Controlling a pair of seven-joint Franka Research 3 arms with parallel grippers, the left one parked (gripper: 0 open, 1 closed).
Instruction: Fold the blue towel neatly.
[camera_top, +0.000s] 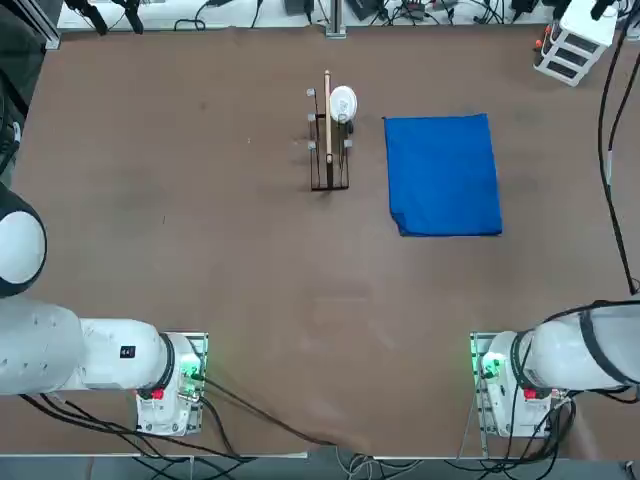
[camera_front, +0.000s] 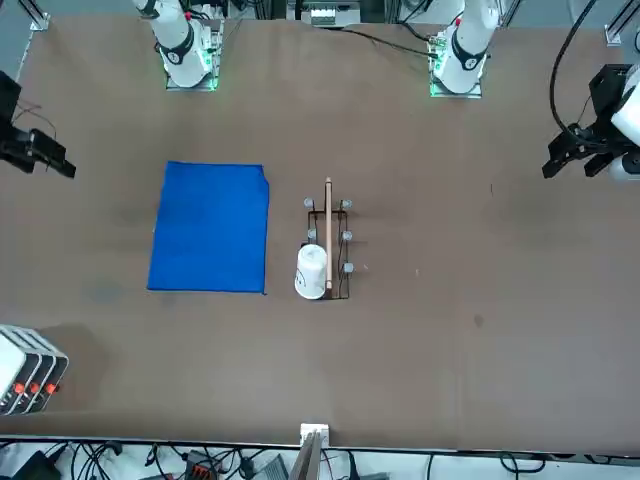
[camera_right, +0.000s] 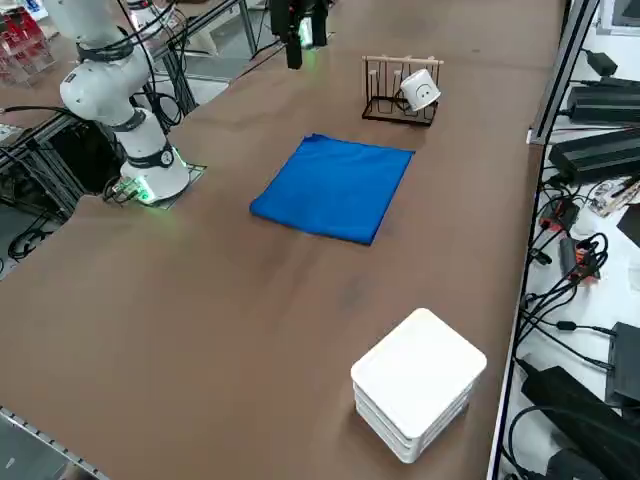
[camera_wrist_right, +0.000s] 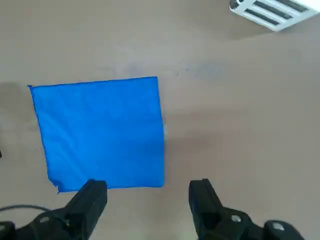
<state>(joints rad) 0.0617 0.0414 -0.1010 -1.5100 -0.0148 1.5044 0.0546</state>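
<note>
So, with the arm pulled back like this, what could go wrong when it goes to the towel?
1. The blue towel lies flat on the table, so the open right tool may press into the tabletop or pinch too few layers.
2. The wooden rack with the white cup stands close beside the towel; dragged cloth could knock it.

- Top view looks straight down; front view faces the robot across the table.
- Right side view looks diagonally.
- Wrist view hangs near; all share the blue towel (camera_top: 443, 174).
</note>
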